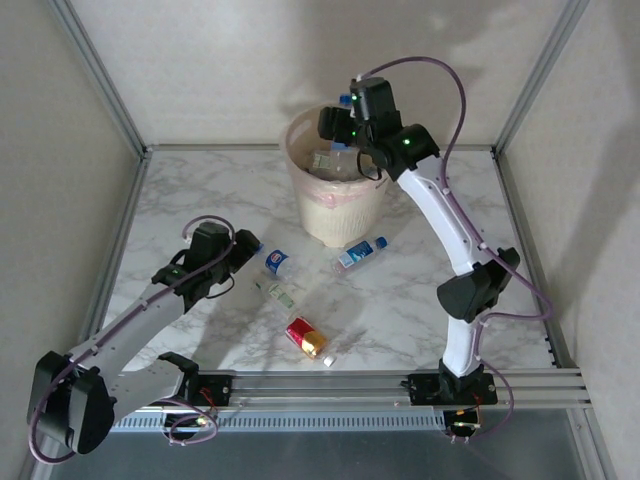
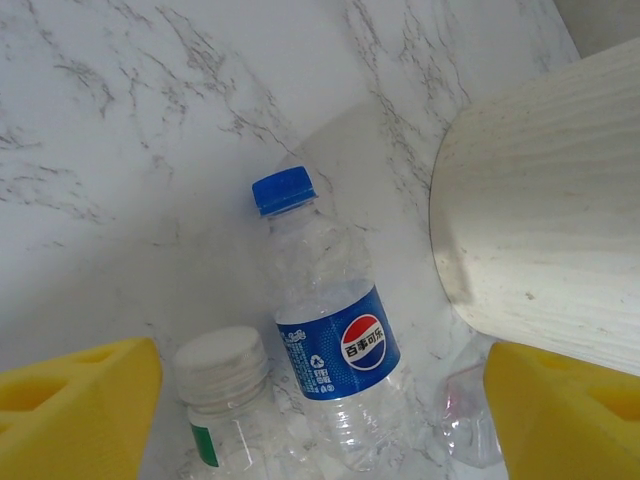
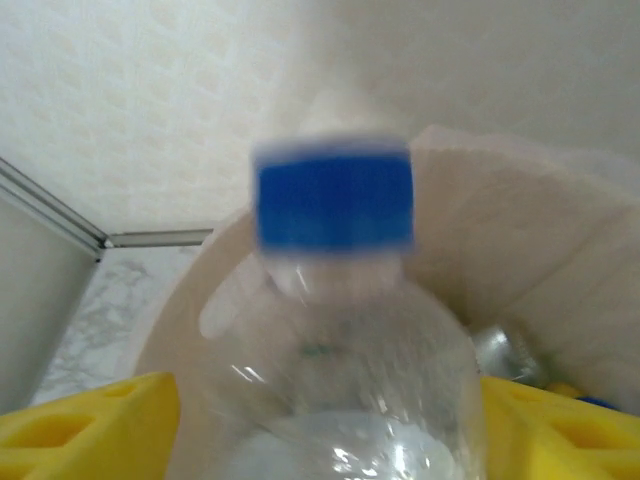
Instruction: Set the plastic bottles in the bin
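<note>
Blue-capped bottle [image 3: 340,330] is framed by right hand [image 3: 330,420] over bin [image 1: 335,212], grip unclear; left hand [image 2: 320,400] open, empty; four bottles [image 1: 307,337] not yet binned, 6 o'clock.

left claw [image 1: 248,241] open, right claw [image 1: 331,127] open, raised

on the blue label [image 2: 338,345] of the clear blue-capped bottle [image 2: 318,265] we read the pepsi globe, the characters 百事可乐 and a recycling sign; print on the white-capped bottle [image 2: 224,372] was illegible.

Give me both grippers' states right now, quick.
Left gripper: open, over bottles lying on the table, holding nothing.
Right gripper: open above the bin, a blurred blue-capped bottle between its jaws, apparently loose.
</note>
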Available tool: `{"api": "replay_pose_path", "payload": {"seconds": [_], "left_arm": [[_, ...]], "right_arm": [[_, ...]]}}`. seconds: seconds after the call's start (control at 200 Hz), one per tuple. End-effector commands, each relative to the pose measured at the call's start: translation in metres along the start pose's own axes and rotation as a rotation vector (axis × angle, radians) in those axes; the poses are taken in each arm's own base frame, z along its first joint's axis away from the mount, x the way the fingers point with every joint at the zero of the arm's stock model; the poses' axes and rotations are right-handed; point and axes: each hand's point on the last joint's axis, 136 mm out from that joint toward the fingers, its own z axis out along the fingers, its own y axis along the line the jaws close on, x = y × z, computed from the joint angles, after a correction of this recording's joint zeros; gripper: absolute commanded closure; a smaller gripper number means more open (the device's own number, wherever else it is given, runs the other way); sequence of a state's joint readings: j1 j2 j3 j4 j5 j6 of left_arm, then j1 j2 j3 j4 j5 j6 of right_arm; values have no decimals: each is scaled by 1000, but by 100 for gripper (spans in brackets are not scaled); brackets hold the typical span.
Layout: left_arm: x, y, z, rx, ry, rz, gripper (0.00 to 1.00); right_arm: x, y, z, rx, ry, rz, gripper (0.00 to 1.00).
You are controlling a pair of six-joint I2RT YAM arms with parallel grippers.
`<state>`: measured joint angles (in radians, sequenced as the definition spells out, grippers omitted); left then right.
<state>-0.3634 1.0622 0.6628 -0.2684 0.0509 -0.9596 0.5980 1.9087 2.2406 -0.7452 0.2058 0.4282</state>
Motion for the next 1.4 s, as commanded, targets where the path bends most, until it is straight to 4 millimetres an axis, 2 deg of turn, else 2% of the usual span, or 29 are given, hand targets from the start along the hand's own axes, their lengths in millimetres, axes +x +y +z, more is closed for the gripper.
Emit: {"api": "replay_pose_path", "payload": {"seconds": [0.0, 0.1, 0.2, 0.355, 0.461, 0.576, 0.601, 0.776, 0.866, 1.066, 1.162, 1.267, 1.397], "left_arm": [[1, 0, 6, 9, 8, -11, 15], [2, -3, 8, 14, 14, -11, 15], [1, -4, 9, 17, 15, -15, 15], [6, -3, 13, 5, 26, -17, 16], [9, -8, 16, 15, 32, -19, 16], [11, -14, 19, 14, 33, -14, 16], [11, -14, 20, 8, 32, -14, 16], [18, -15, 27, -15, 42, -17, 17], [19, -14, 31, -29, 38, -20, 17], [15, -22, 46, -45, 31, -12, 17], [13, -25, 54, -64, 31, -8, 18], [13, -21, 66, -115, 37, 19, 19], [15, -16, 81, -178, 56, 61, 20]], "right_arm": [[-8, 7, 1, -31, -18, -8, 16], [-11, 8, -2, -37, -28, -5, 15], [-18, 11, -16, -58, -49, -1, 16], [-21, 14, -53, -94, -91, 6, 17], [-9, 13, -81, -98, -105, -3, 19], [14, 7, -108, -85, -100, -11, 20], [26, 13, -114, -101, -88, -21, 20], [74, 16, -155, -154, -66, -17, 20], [102, 11, -166, -157, -39, -18, 21], [165, 0, -172, -147, 64, -6, 23], [189, -8, -172, -125, 103, 6, 23], [205, -15, -174, -119, 121, 24, 24], [213, -21, -176, -113, 127, 42, 24]]}}
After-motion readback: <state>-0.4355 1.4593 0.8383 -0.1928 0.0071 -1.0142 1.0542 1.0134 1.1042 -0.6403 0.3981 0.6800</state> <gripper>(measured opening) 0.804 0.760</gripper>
